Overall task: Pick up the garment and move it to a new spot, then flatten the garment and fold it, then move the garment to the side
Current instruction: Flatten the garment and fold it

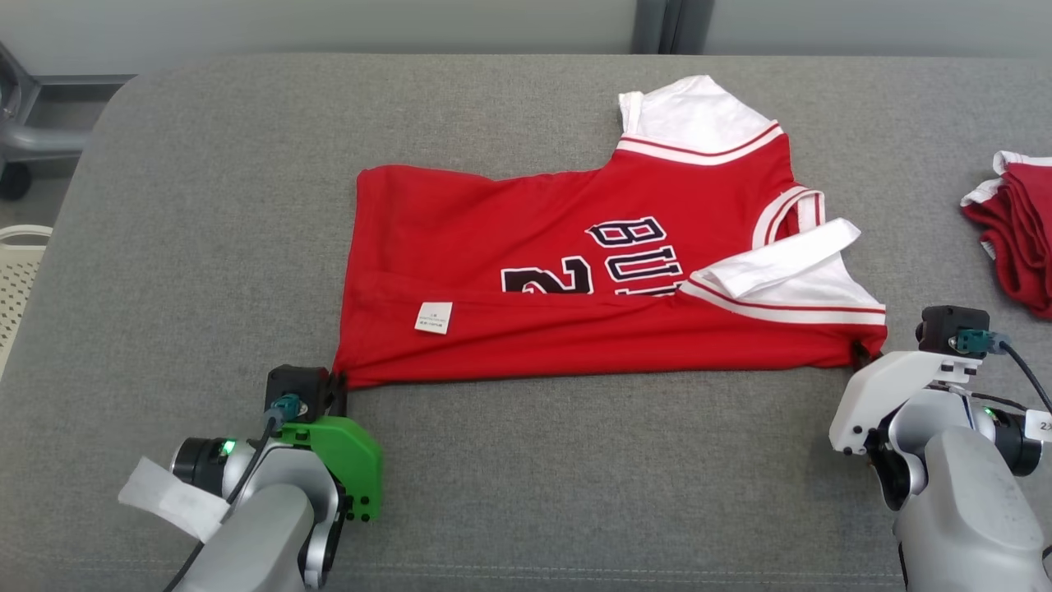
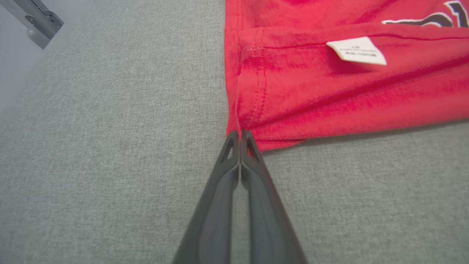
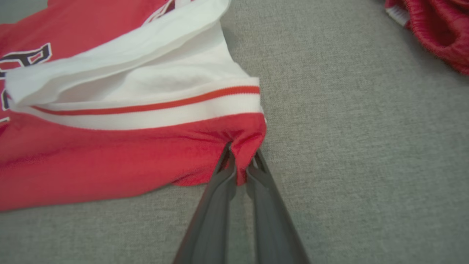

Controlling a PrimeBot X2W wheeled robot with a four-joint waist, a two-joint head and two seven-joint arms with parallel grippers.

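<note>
The garment (image 1: 592, 271) is a red jersey with white sleeves and dark lettering, lying folded lengthwise across the grey surface. My left gripper (image 1: 339, 385) is shut on its near left hem corner; in the left wrist view the fingertips (image 2: 240, 136) pinch the red edge of the garment (image 2: 329, 91). My right gripper (image 1: 863, 355) is shut on the near right corner below the white sleeve band. In the right wrist view a fold of the garment (image 3: 128, 146) is bunched between that gripper's (image 3: 240, 161) fingers. A white care label (image 1: 433, 317) lies on the near flap.
A second red and white garment (image 1: 1019, 238) lies bunched at the right edge of the grey padded surface (image 1: 205, 247). A pale perforated basket (image 1: 16, 271) and a metal frame (image 1: 33, 123) stand off the left edge.
</note>
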